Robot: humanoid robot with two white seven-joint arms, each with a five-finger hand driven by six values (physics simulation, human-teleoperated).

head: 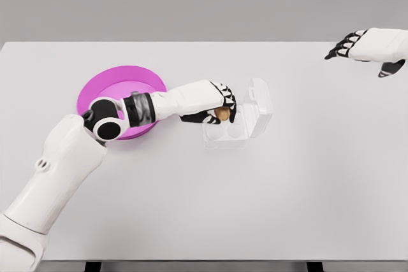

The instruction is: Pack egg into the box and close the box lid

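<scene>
White surface [255, 208] is occupied by a pink bowl [115, 84] and a clear box [239, 119], lid raised; over its cups a brown egg [223, 114] is pinched by the left hand [217, 103], while the right hand [363, 46] is held relaxed, far right

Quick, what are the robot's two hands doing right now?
Left hand: closed on the egg, over the clear box.
Right hand: open, holding nothing.

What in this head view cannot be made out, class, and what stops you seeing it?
- Egg: mostly covered by the left hand.
- Box cups: too small and clear to tell whether any is filled.
- Pink plate: its near side is hidden by the left arm.
- Right hand: its arm is cut off by the right edge.
</scene>
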